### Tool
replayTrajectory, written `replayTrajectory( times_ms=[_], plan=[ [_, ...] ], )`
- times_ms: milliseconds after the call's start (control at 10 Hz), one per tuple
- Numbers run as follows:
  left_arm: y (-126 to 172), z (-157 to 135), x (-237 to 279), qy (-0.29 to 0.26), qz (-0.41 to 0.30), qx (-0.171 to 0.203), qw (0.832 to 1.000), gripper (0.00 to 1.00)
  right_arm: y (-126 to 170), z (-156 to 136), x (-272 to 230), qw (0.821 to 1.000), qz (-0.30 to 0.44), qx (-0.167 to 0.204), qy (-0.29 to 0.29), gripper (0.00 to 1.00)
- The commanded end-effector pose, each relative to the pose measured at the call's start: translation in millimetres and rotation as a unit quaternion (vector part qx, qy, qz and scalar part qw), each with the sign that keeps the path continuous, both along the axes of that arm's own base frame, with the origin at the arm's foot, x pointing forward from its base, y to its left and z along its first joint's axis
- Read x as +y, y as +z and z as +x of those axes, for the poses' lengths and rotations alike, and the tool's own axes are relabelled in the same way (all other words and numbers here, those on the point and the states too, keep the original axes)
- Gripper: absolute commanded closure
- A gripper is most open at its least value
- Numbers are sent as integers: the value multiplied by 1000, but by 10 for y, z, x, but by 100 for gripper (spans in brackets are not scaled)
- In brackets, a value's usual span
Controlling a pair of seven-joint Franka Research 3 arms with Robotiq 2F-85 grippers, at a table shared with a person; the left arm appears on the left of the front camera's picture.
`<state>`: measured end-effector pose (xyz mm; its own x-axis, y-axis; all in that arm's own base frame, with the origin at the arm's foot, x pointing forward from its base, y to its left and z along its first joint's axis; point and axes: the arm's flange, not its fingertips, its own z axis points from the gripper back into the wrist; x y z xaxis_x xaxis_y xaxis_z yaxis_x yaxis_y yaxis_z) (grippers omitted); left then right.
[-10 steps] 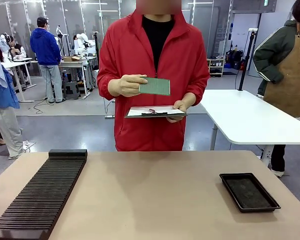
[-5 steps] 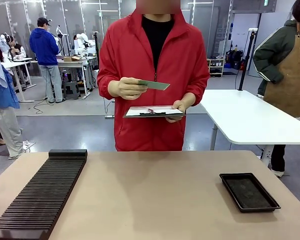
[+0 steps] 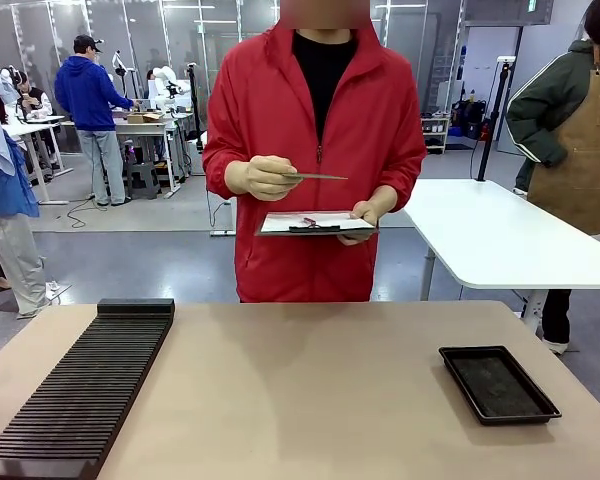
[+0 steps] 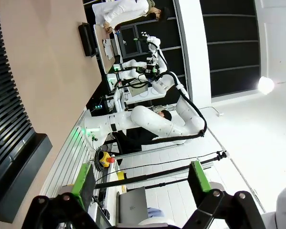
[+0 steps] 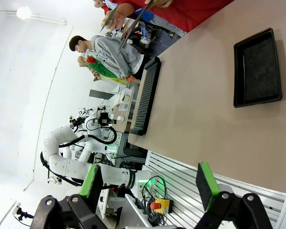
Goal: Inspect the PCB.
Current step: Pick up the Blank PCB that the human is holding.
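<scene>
Across the table a person in a red jacket holds the green PCB in one hand. The board lies nearly flat and shows edge-on as a thin line at chest height. The other hand holds a dark clipboard with white paper just below it. My left gripper is open, with nothing between its green pads, and it hangs off the table's near end. My right gripper is also open and empty, well back from the table edge.
A long black slotted rack lies along the left of the tan table. A shallow black tray sits at the right front. It shows as the tray in the right wrist view too. A white table and a person in an apron stand beyond.
The person has tilted the PCB from facing the camera to lying flat and edge-on. The clipboard and body have shifted slightly to the right.
</scene>
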<state>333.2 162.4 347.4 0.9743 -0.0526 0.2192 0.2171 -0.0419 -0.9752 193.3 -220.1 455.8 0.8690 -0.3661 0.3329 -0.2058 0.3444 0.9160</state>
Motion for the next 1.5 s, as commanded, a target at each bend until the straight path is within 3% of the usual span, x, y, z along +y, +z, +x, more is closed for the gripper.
replayTrajectory(
  times_ms=[0,1400],
  plan=[
    [-8,-7,-1,1,-1,0,1000,0,10,-5,-15,1000,0,-12,1,0],
    [-8,-7,-1,1,-1,0,1000,0,10,-5,-15,1000,0,-12,1,0]
  ],
)
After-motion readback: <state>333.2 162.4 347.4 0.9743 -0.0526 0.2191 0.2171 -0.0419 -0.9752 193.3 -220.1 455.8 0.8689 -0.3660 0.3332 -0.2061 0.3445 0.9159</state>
